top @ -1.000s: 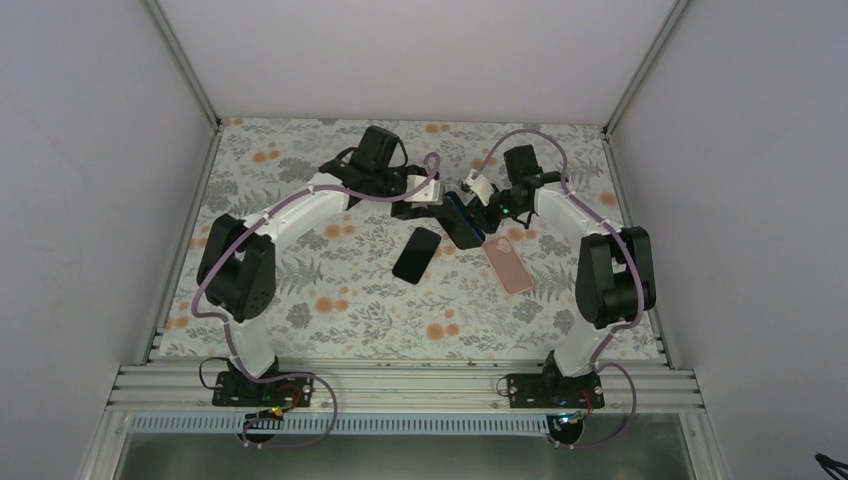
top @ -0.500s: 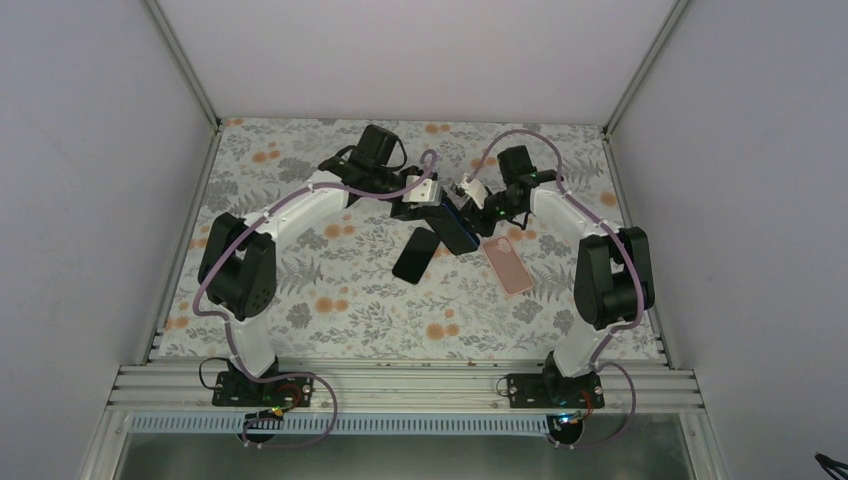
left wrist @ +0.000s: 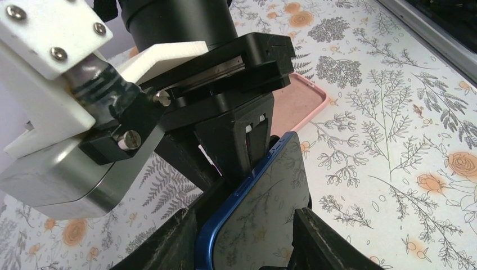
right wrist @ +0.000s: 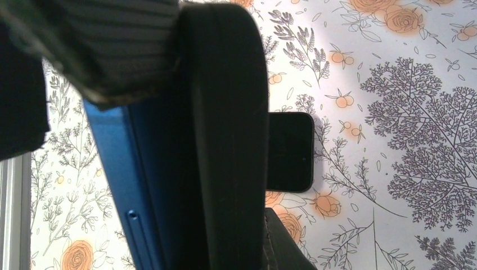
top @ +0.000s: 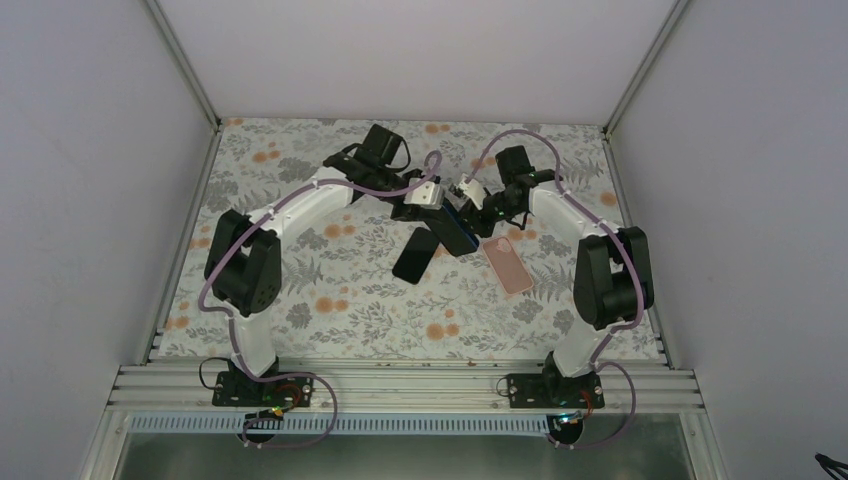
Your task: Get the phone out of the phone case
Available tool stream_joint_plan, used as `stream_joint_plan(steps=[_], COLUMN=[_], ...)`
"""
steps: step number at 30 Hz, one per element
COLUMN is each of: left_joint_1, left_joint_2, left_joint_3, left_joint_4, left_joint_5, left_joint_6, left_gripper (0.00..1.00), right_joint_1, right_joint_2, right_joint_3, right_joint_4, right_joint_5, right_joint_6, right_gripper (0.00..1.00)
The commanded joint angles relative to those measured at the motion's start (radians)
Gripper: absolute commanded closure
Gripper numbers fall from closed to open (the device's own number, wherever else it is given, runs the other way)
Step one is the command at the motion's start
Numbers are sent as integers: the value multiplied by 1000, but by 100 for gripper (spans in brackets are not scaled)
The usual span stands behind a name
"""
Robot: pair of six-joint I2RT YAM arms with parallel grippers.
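A phone (top: pixel 458 232) with a blue rim and a glossy dark face hangs above the mat between both arms. I cannot tell whether the blue rim is a case or the phone's own frame. My right gripper (top: pixel 478 212) is shut on its far end, seen in the left wrist view as black fingers (left wrist: pixel 242 146) pinching the phone (left wrist: pixel 264 214). My left gripper (left wrist: pixel 239 216) straddles the near end, one finger by each long edge. A thin dark gap shows at the left finger. In the right wrist view the blue edge (right wrist: pixel 129 180) fills the left half.
An empty pink phone case (top: pixel 508 265) lies on the floral mat to the right of centre, also in the left wrist view (left wrist: pixel 301 101). A flat black slab (top: pixel 416 255), phone or case, lies left of it, under the held phone. Grey walls close in on three sides.
The left gripper's jaws have narrowed in on the phone's long edges. Both wrists and the phone have shifted slightly toward the arm bases. The right gripper's hold is the same.
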Motion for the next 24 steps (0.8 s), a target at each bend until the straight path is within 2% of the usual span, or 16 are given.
stream_joint_plan(steps=[1, 7, 13, 24], left_joint_1=[-7, -12, -21, -37], left_joint_2=[18, 45, 92, 107], left_joint_3=[15, 69, 145, 218], left_joint_4=[-4, -26, -151, -280], left_joint_5=[-11, -37, -76, -154], left_joint_6=[7, -19, 30, 94], left_gripper=[56, 57, 61, 68], right_joint_1=[18, 29, 29, 28], right_joint_2=[-17, -27, -42, -10], right_joint_3=[35, 31, 50, 108], right_joint_4=[26, 18, 3, -89], right_joint_5=[-59, -48, -43, -69], right_joint_6=[-11, -17, -22, -54], right_gripper=[96, 96, 96, 96])
